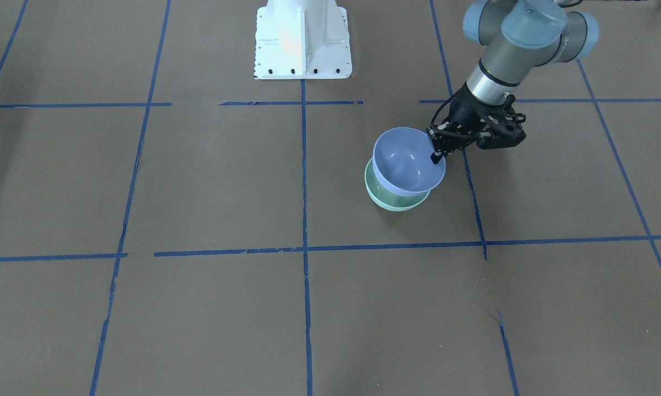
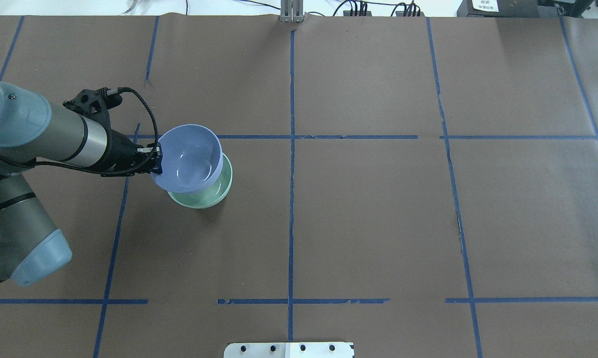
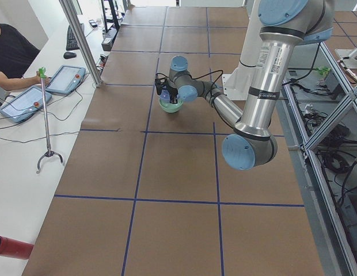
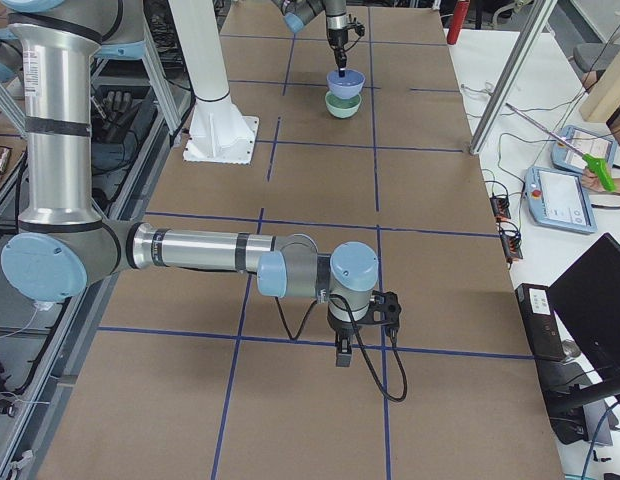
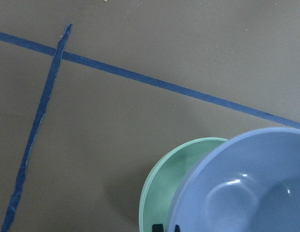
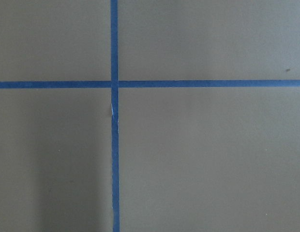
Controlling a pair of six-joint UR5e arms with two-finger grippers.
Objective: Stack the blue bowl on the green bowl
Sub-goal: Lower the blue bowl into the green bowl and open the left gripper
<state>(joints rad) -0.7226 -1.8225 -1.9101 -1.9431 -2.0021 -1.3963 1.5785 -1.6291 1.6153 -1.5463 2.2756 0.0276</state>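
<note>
The periwinkle blue bowl is held by its rim in my left gripper, which is shut on it. The bowl hangs slightly tilted right over the mint green bowl, overlapping most of it and offset a little toward the arm. I cannot tell whether the two bowls touch. The left wrist view shows the blue bowl over the green bowl. My right gripper shows only in the exterior right view, low over the table far from the bowls; it is open.
Brown paper covers the table, marked with a grid of blue tape lines. The white robot base stands at the table's edge. Operators' tablets and a metal post stand beside the table.
</note>
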